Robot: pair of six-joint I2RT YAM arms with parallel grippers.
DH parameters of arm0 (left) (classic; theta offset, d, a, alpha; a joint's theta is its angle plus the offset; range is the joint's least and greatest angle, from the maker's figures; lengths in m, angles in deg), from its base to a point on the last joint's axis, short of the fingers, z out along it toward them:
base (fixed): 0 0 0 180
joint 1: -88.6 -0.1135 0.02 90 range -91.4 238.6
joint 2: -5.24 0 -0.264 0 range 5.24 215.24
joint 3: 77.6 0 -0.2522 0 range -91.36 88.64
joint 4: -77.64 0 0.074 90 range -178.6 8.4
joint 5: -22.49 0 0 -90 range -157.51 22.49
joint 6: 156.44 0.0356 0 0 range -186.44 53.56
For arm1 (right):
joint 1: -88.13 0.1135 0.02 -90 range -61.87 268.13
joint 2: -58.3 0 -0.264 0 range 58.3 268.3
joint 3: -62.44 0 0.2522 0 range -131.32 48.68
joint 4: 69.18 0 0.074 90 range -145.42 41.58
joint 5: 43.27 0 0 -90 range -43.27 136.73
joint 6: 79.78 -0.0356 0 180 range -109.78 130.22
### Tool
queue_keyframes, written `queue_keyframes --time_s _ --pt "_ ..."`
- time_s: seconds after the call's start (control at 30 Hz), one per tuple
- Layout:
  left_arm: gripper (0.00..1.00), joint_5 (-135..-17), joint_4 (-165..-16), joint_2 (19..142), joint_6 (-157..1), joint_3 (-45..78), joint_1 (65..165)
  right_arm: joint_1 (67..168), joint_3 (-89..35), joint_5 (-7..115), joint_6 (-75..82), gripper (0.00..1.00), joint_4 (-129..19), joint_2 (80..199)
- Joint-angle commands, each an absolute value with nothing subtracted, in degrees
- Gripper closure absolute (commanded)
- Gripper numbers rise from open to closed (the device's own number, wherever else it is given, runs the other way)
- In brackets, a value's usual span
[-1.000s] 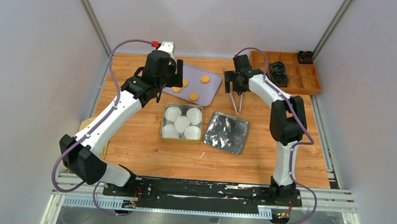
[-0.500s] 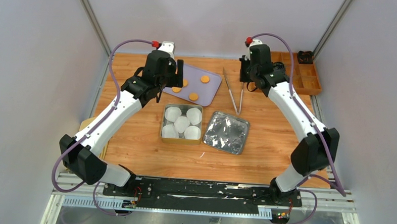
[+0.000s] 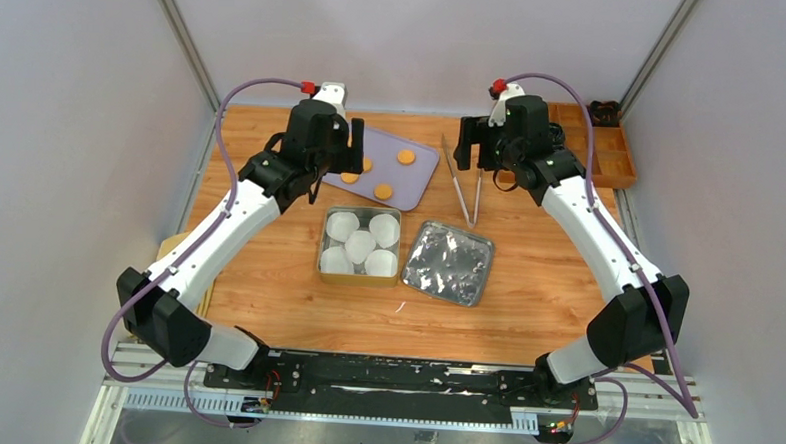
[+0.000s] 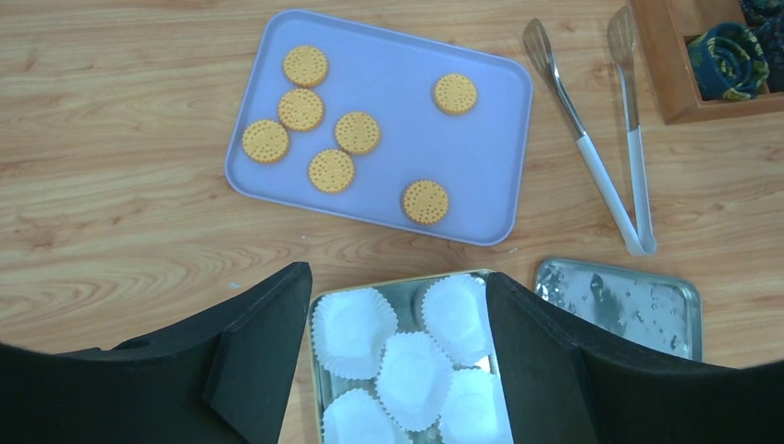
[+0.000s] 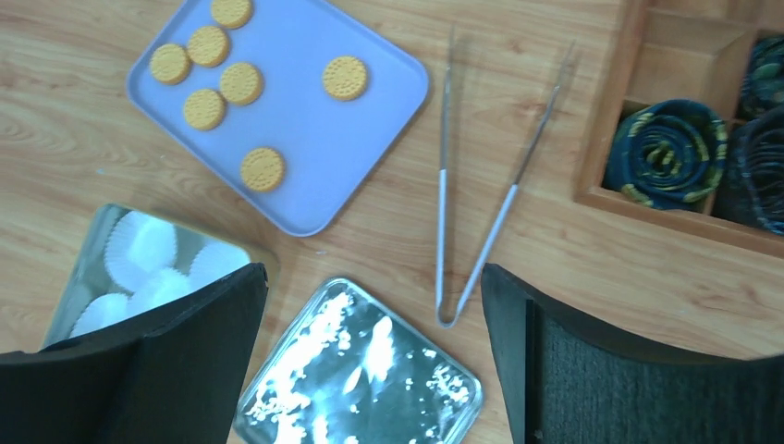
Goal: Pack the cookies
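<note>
Several round orange-yellow cookies [image 4: 357,132] lie on a lavender tray [image 4: 481,157] at the back middle of the table. They also show in the top view [image 3: 382,192] and the right wrist view [image 5: 262,169]. My left gripper [image 4: 398,275] is open and empty, held high over the tray's left end [image 3: 350,145], with the tin below its jaws. My right gripper [image 5: 372,270] is open and empty, high above the tongs [image 3: 472,150].
A tin [image 3: 322,247] holds several white paper cups [image 4: 411,379]. Its shiny lid [image 3: 448,262] lies to the right. Metal tongs [image 3: 467,190] lie right of the tray. A wooden organiser [image 3: 611,176] with dark rolled items stands at the back right.
My right gripper has lifted away from the tongs, which now lie bare on the table, and its arm has swung out to the right. The left arm has not moved.
</note>
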State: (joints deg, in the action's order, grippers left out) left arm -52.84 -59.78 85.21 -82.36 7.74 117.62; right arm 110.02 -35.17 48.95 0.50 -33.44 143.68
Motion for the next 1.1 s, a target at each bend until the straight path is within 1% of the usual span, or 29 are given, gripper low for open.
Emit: queue_keyframes --time_s 0.0,0.07,0.1,0.13,0.27,0.37,0.47,0.63,0.87,1.07 --pt "0.25 -54.0 -59.9 83.1 -82.8 7.3 117.5 110.6 -36.4 57.4 0.3 0.07 -31.7 142.9" --pt "0.25 -54.2 -59.8 82.6 -82.7 7.3 117.5 110.7 -36.6 59.2 1.6 0.04 -31.9 142.8" --pt "0.25 -54.3 -59.8 82.4 -82.7 7.3 117.5 111.2 -36.4 58.2 3.2 0.01 -31.9 142.6" --pt "0.25 -54.4 -59.8 82.2 -82.7 7.4 117.5 111.7 -36.3 56.0 4.7 0.00 -31.6 142.5" --pt "0.25 -54.7 -60.4 81.5 -82.6 8.0 117.5 112.5 -39.3 47.8 6.7 0.00 -25.9 144.9" --pt "0.25 -55.3 -61.1 81.5 -82.7 8.2 117.5 112.4 -41.7 49.8 6.6 0.00 -21.7 149.0" --pt "0.25 -56.0 -61.0 81.7 -82.6 8.1 117.5 112.6 -38.4 51.0 6.1 0.00 -26.4 151.2" --pt "0.25 -55.5 -60.5 81.8 -81.6 8.2 117.5 112.6 -35.7 44.0 5.1 0.00 -29.9 156.7" --pt "0.25 -55.6 -60.8 82.7 -81.4 8.4 117.5 112.4 -38.3 38.1 2.5 0.00 -30.0 166.1" --pt "0.25 -54.4 -60.7 82.6 -80.7 8.5 117.5 111.3 -42.9 36.4 1.1 0.00 -29.0 173.7"
